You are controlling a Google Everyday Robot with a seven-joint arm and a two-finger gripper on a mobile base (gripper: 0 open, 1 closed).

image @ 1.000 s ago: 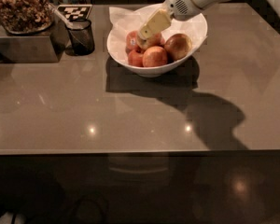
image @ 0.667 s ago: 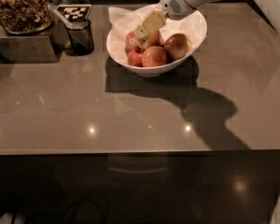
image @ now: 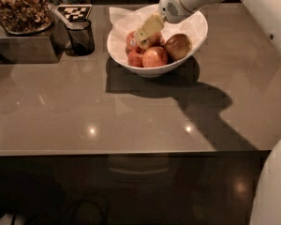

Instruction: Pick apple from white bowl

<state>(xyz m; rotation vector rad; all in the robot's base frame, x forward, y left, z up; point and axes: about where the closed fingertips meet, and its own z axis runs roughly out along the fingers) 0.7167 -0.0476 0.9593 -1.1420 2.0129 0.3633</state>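
I have the cream-tipped gripper [image: 144, 33] reaching down into the wide, glossy white bowl [image: 197, 35], over the fruit at the bowl's back left; I cannot tell how its grip stands. The round red apple with a golden-yellow blush [image: 154, 56] lies at the bowl's front, touching a bigger yellow-green and red apple [image: 179, 46] on the bowl's right. A small dark mesh cup [image: 80, 35] stands left of the bowl.

We find the gripper [image: 143, 35] above the fruit in the white bowl [image: 199, 34], hiding much of one apple [image: 157, 39]. The arm [image: 253, 3] and the nut container [image: 18, 11] are cut off at the edges.
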